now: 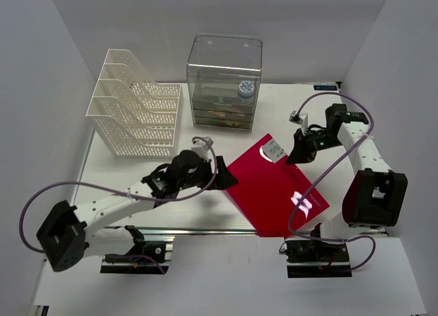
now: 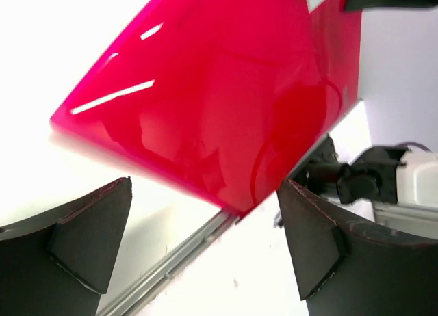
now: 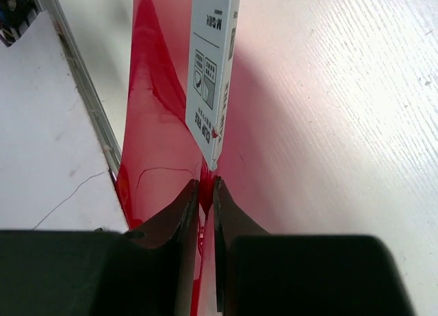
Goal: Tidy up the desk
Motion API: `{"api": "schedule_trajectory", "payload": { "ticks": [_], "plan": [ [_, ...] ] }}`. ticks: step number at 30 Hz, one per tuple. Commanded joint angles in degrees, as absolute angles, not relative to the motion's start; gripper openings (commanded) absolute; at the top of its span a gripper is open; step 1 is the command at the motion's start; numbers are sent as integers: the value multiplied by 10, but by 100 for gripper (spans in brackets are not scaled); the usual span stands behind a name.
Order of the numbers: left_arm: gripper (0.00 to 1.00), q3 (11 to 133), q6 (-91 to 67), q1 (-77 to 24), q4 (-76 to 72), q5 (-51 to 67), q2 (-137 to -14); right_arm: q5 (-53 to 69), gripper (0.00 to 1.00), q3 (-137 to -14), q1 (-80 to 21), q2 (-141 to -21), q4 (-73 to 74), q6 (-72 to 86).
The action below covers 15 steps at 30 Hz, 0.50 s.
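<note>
- My right hand (image 1: 300, 154) (image 3: 205, 187) is clamped on the far edge of the red folder (image 1: 274, 186) (image 3: 157, 124), with both fingers pressed flat against the sheet.
- Just past my fingertips a white label (image 1: 274, 150) (image 3: 212, 76) is fixed to that edge. It carries small pictograms and black print. 1 line seems to read "CLIP FILE"; the rest is too small to read.
- A white logo (image 1: 302, 201) is printed near the folder's right corner, and I cannot read it.
- My left hand (image 1: 222, 179) (image 2: 205, 217) has its fingers spread apart and holds nothing. The folder's left edge lies just ahead of them.
- The worktop (image 1: 116, 169) (image 3: 342, 90) spreads white under both my arms. The folder lies at its near right, with 1 corner reaching over the metal rail (image 1: 205, 230) at the front.
- At the far left stands a white mesh file rack (image 1: 137, 104).
- Beside the rack is a clear drawer box (image 1: 224, 76) with a round blue-topped item (image 1: 245, 90) inside.
</note>
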<state>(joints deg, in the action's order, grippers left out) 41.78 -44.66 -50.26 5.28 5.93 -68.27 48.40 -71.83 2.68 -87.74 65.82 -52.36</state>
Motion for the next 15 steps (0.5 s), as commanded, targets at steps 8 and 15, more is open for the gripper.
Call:
{"api": "schedule_trajectory", "payload": {
  "ticks": [8, 15],
  "plan": [
    [98, 223, -509, -490, -191, 115, -588, 533, 0, -730, 33, -803, 692, -551],
    [98, 125, -533, -469, -378, 106, -609, 546, 0, -715, 34, -768, 710, -569]
  ]
}}
